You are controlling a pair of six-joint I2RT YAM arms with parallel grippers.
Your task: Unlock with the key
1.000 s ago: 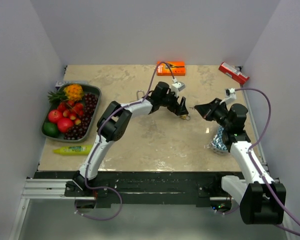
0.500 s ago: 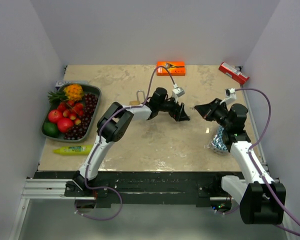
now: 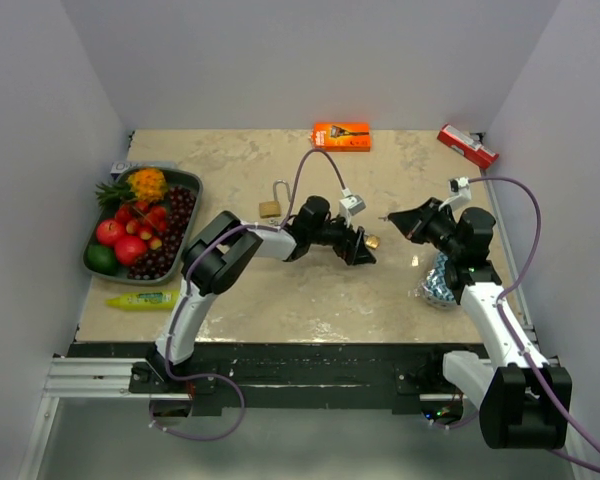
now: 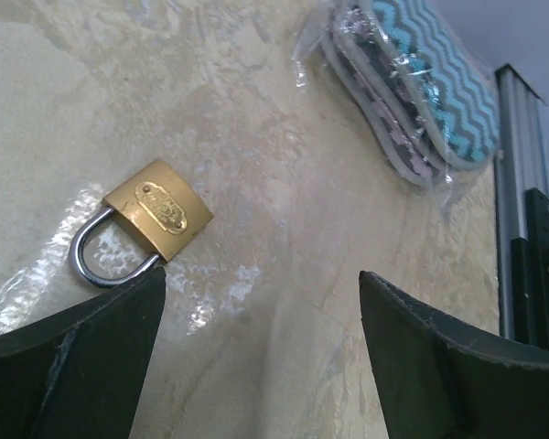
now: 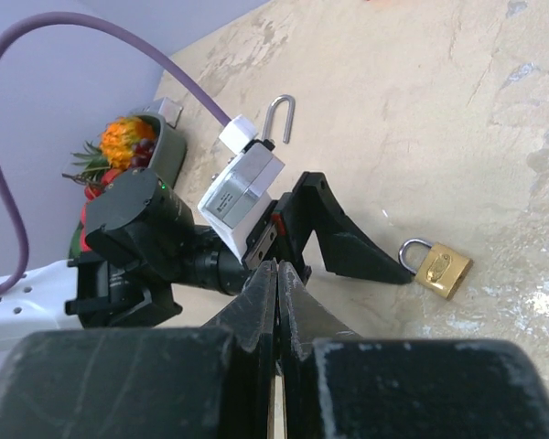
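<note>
I'm keeping the left gripper [image 4: 261,279] spread wide, and the brass padlock [image 4: 161,211] is lying flat just past the tip of one finger, shackle nearest it, long axis slanting away. The right gripper [image 5: 275,273] is sitting pinched shut and farther off - I can't make out a key in it, nor read the padlock's stamp.

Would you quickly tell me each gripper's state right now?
Left gripper: open, holding nothing.
Right gripper: shut; whether on anything cannot be told.
</note>
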